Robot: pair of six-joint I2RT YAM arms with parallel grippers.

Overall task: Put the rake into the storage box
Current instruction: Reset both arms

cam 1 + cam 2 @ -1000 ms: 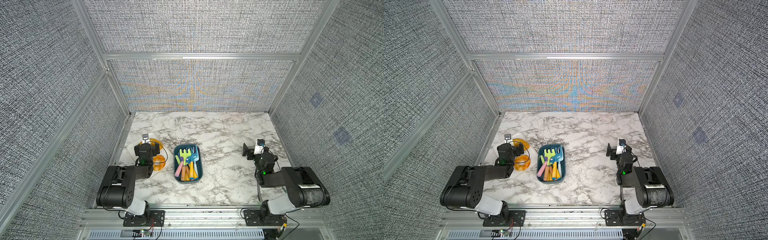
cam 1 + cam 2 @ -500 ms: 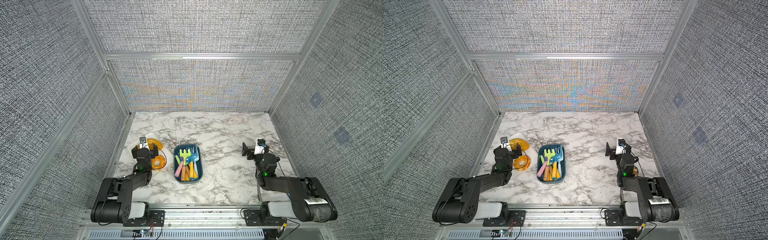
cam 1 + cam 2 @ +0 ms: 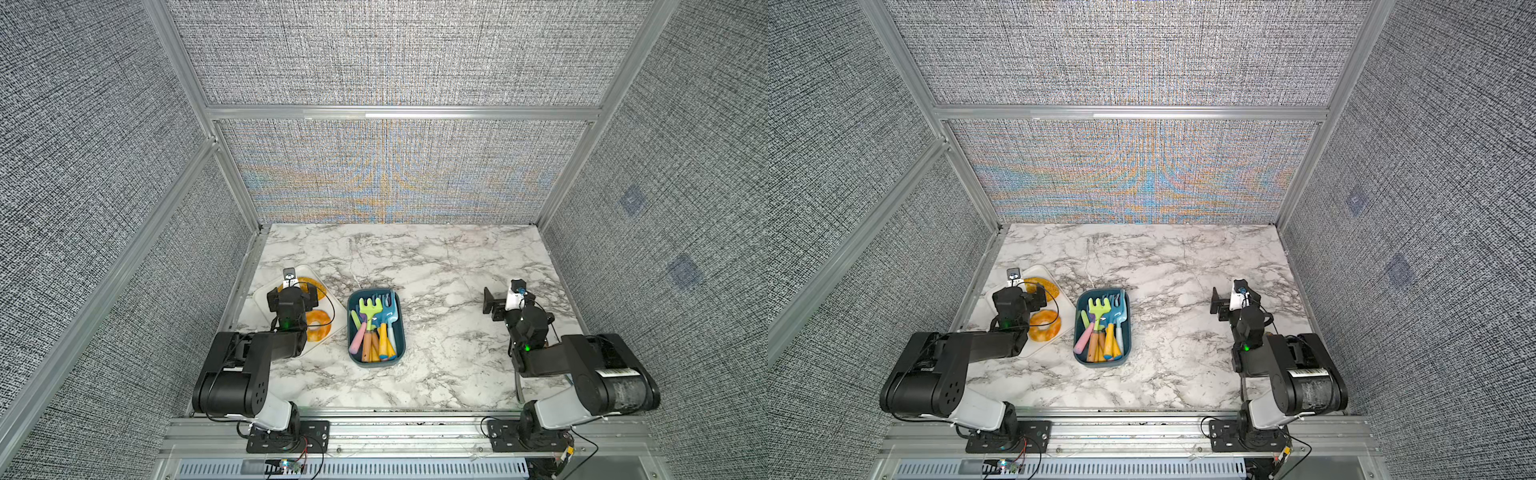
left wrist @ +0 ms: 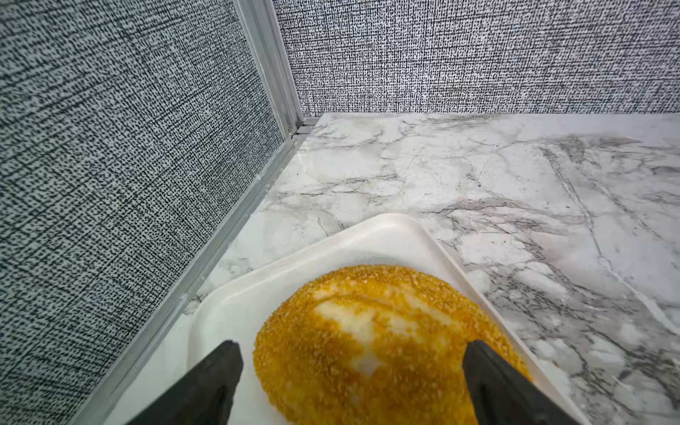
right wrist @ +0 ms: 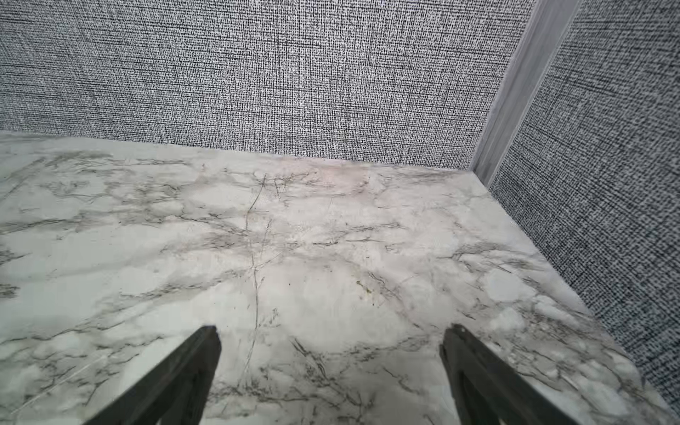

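The dark teal storage box [image 3: 376, 362] [image 3: 1100, 362] stands at the middle front of the marble table in both top views. A lime-green rake [image 3: 366, 306] [image 3: 1098, 309] lies inside it among several other toy garden tools. My left gripper [image 3: 293, 293] [image 4: 352, 346] is open to the left of the box. It hovers over an orange oval bun [image 4: 368, 331] with one finger on each side. My right gripper [image 3: 494, 305] [image 5: 332, 329] is open over bare marble at the right, holding nothing.
A white square tray [image 3: 262, 297] [image 4: 368, 235] by the left wall holds two orange buns; the nearer bun [image 3: 319, 326] lies close to the box. The enclosure's textured walls and metal corner posts [image 4: 272, 62] stand near both grippers.
Both arms' rear links sank half a second ago and are back up. The grippers have stayed almost in place, both still open. The box and its tools have not moved.
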